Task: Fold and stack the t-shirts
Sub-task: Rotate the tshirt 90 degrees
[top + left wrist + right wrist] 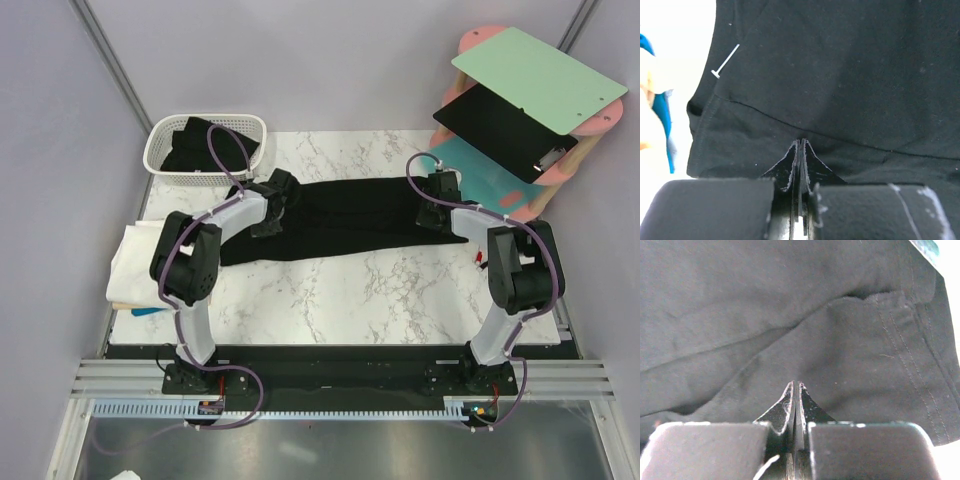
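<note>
The left claw (800, 146) is clenched, fingertips pressed tip to tip on the black t-shirt (840, 75). It seems to nip a fold of cloth, though the pinch itself is hidden. Just ahead of it a seam crosses the fabric, and farther ahead to its left a white plastic tag pin (726, 61) sticks out near the shirt's hemmed edge. The right claw (794, 386) is likewise clamped on the same shirt, with a stitched hem ahead and to its right. From above, the shirt lies stretched between the two claws on the marble table (390, 290). Off to the left claw's left, a folded white and cream pile (135, 265) sits at the table's edge. Beyond that claw, the white basket (158, 150) holds black cloth (200, 145).
</note>
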Controlling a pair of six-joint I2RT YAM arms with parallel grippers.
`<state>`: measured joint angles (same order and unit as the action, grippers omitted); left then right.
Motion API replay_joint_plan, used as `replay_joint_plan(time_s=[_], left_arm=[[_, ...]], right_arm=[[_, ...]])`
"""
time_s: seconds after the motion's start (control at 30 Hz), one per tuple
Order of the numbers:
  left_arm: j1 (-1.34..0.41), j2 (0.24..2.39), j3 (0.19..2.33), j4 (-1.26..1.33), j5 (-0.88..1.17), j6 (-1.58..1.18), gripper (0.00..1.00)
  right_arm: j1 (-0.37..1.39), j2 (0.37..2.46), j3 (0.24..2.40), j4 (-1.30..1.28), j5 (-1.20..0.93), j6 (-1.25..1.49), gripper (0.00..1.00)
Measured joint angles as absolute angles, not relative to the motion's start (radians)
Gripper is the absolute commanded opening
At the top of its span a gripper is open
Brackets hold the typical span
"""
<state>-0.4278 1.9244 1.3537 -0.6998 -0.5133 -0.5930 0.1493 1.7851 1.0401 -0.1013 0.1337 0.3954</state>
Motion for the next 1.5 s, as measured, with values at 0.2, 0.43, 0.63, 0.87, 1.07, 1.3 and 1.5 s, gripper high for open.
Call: replay_joint_plan(time_s=[0.2,0.43,0.63,0.87,1.07,1.3,1.5], left_arm=[[-0.428,1.953,1.354,-0.699,-0.492,-0.598,0.02],[-0.428,1.99,1.376,-0.707,-0.492,-0.599,0.02],[-0.428,2.035,1.438,-0.724,-0.496,-0.598,0.02],[-0.428,2.092,1.525,-0.785,-0.508,-0.585,0.02],[-0.427,2.206,1.703,-0.809,-0.524,-0.532,0.02],[-0.426,2.387,2.015,-0.862,-0.492,-0.48,0.02],[-0.428,2.442,2.127,-0.871,-0.455,-0.471,0.02]], right_arm=[[0.164,1.804,1.04,-0.151,0.146,0.379,0.0],[0.222,1.768,1.001,-0.178,0.165,0.369,0.0],[0.294,1.662,0.907,-0.262,0.144,0.37,0.0],[0.412,1.5,0.786,-0.425,0.07,0.4,0.0],[0.565,1.397,0.739,-0.543,0.025,0.463,0.0],[0.792,1.36,0.735,-0.591,-0.019,0.544,0.0],[0.869,1.374,0.76,-0.59,-0.019,0.557,0.0]])
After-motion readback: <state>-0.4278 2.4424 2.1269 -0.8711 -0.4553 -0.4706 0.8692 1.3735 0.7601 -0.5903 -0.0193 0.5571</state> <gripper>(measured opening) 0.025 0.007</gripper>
